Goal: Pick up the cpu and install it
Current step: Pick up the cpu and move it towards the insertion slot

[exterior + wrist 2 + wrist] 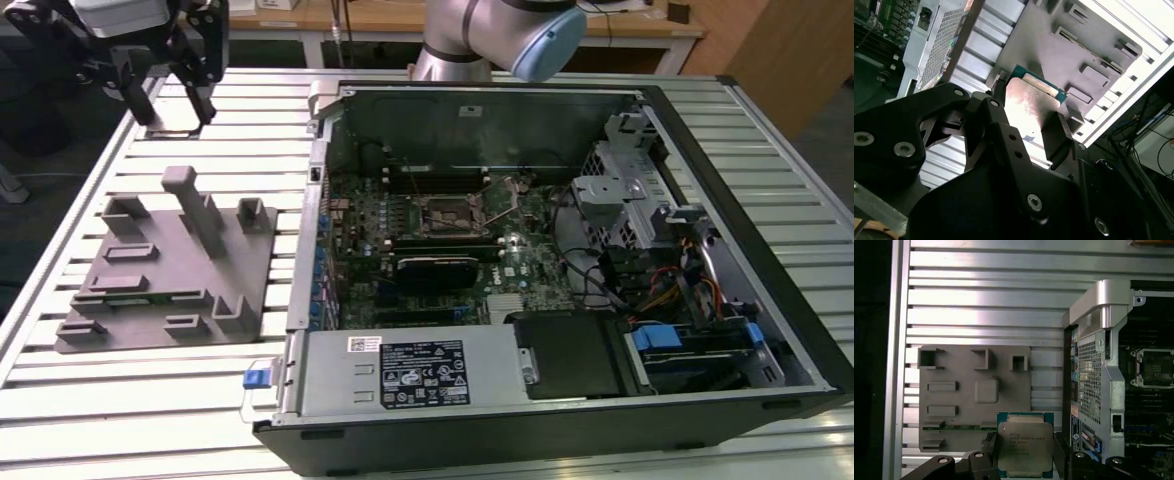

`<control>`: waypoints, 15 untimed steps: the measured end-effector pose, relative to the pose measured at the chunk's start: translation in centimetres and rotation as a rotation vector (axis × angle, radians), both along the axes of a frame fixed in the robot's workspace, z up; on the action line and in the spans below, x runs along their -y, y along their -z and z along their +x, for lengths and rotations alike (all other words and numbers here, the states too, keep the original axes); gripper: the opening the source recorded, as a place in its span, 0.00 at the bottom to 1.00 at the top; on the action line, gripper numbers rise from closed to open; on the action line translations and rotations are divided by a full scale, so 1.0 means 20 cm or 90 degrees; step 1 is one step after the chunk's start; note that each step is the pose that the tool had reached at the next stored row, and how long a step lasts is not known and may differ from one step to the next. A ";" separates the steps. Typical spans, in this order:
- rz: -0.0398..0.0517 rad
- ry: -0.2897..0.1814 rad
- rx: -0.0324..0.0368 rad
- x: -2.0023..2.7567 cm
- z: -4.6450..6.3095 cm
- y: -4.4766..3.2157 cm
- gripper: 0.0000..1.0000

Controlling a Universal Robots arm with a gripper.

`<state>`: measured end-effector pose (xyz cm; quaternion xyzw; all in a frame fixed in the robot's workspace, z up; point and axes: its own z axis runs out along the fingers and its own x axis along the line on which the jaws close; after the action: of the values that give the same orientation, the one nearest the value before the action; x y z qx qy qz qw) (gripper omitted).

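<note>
The cpu [1024, 450], a small flat square chip with a pale silver metal lid on a thin green board rim, is held off the table. It is pinched from two opposite sides between the black fingers [988, 450] of the arm's gripper [1025, 442].

In the first wrist view the lid faces the camera and carries a few lines of fine dark print, too small to make out. Beyond it lie the flat grey plastic fixture [974, 390] with its pockets, the ribbed aluminium table [984, 300], and the open computer case [1099, 355] with a bare square socket [1154, 367] on its motherboard.

The second wrist view catches the cpu [1029, 97] at a slant, with glare over the lid and the green edge plain.

The exterior view sets the gripper [171, 105] high over the table's far corner on that view's left, beyond the fixture [174, 270] and well apart from the socket [454, 213]. It also shows a silver power supply box [400, 370] with a black label and a small white one, both unreadable.
</note>
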<state>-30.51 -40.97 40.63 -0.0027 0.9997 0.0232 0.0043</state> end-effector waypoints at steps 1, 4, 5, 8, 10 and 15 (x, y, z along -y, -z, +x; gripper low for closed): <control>0.0000 0.000 0.0000 0.000 0.01 0.000 0.53; 0.0000 0.000 0.0000 0.000 0.03 0.000 0.53; 0.0000 0.000 0.0000 0.000 0.04 0.000 0.53; 0.0000 0.000 0.0000 0.000 0.06 0.000 0.53; 0.0000 0.000 0.0000 0.000 0.07 0.000 0.53; 0.0000 0.000 0.0000 0.000 0.11 0.000 0.53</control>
<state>-28.41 -40.97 40.63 -0.0028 0.9997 0.0232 0.0043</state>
